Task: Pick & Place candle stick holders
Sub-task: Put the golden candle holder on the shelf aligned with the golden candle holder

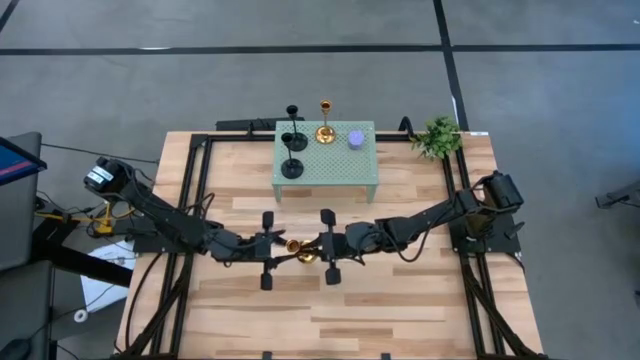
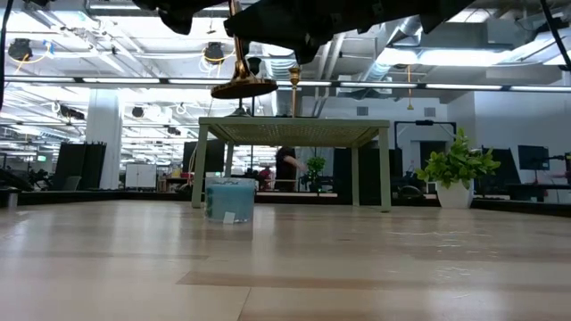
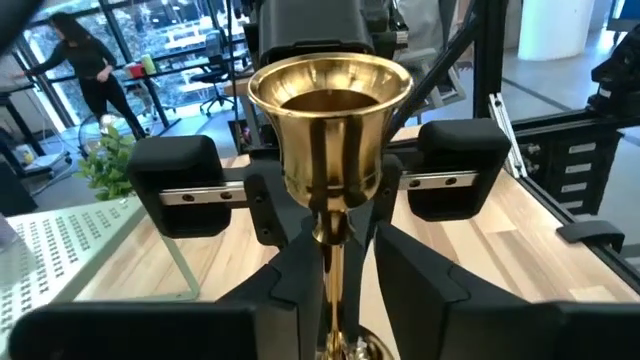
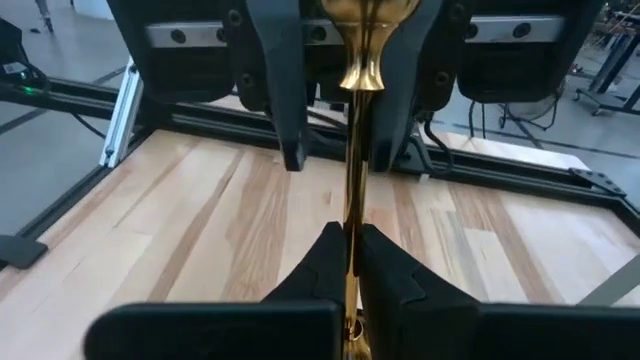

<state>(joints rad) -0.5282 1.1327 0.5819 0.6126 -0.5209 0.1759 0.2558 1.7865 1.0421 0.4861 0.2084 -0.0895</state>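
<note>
Passing a gold candle stick holder [image 1: 300, 250] between two arms in mid-air above the front of the bench [image 1: 400, 310], well short of the pale green stand [image 1: 330, 165] at the back. Pinching the slim stem tightly in the right gripper [image 4: 350, 262], jaws fully closed on it; standing parted around the same stem in the left gripper [image 3: 332, 262], grip seemingly being let go. Risking a swing or slow slide, with a top-heavy, shiny piece hanging from one narrow pinch and its round base [image 2: 244, 87] tilted. Possibly snagging on the parted left fingers during separation, then dropping onto the wood. Waiting on the stand: two black holders [image 1: 292, 140], another gold one [image 1: 324, 128], a purple cylinder [image 1: 355, 139].
</note>
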